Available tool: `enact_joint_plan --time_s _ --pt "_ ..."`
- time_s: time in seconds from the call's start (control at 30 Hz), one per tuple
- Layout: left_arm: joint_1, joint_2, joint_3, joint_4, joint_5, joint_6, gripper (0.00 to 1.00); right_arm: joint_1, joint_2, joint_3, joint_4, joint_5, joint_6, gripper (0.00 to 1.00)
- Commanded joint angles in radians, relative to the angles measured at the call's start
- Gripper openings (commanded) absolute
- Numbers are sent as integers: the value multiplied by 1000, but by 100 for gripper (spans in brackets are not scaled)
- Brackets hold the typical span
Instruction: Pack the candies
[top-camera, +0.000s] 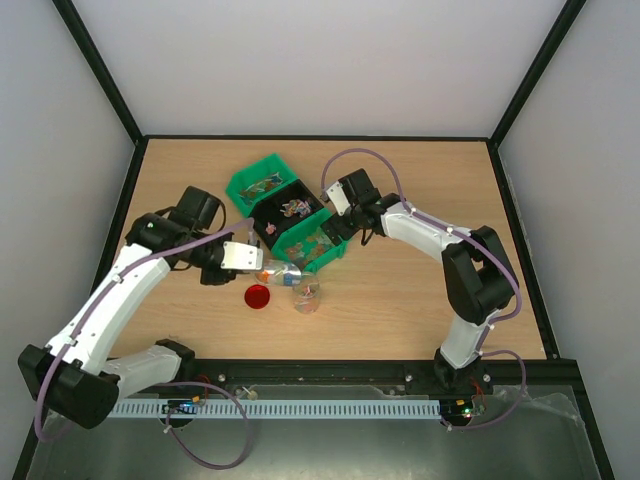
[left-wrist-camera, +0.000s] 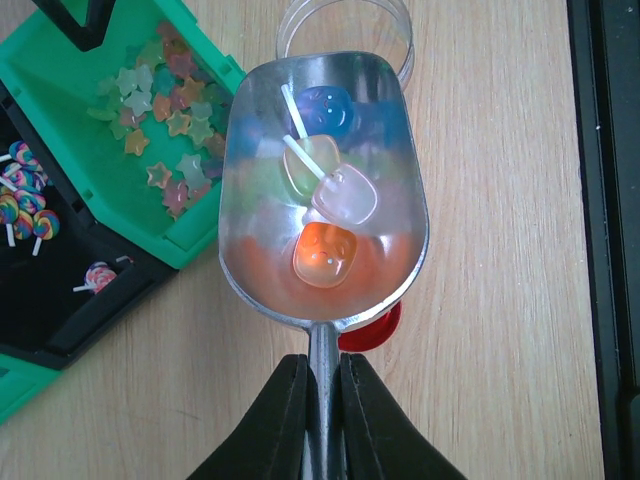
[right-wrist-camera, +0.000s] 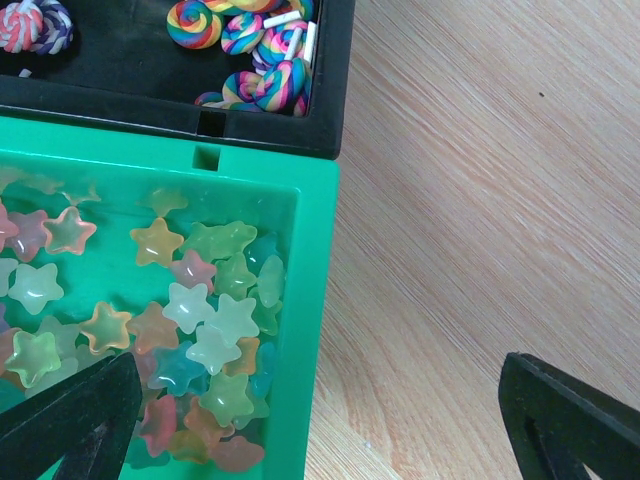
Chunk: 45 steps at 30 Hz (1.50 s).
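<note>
My left gripper is shut on the handle of a silver metal scoop. The scoop bowl holds a few candies: orange, pink, yellow-green and blue, some on white sticks. It hovers just short of a clear jar, which has some candies inside. In the top view, the left gripper and the scoop are just left of the jar. My right gripper is open, straddling the right wall of a green bin of star candies. In the top view the right gripper holds nothing.
A red lid lies on the table left of the jar, partly under the scoop. A black bin of swirl lollipops sits between two green bins; the far green bin also holds sweets.
</note>
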Motion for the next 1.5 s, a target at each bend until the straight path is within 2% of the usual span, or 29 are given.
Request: enact_joint_plan --time_s 0.0,0.63,1.47 --pt "-26 19 51 -30 -46 -25 2 -3 -29 22 -32 -3 6 99" --pt "-146 53 113 -65 -172 -91 2 -5 -36 20 -34 -11 4 99" --pt "-192 76 160 -93 -252 -99 2 -10 -44 20 -36 -15 4 99"
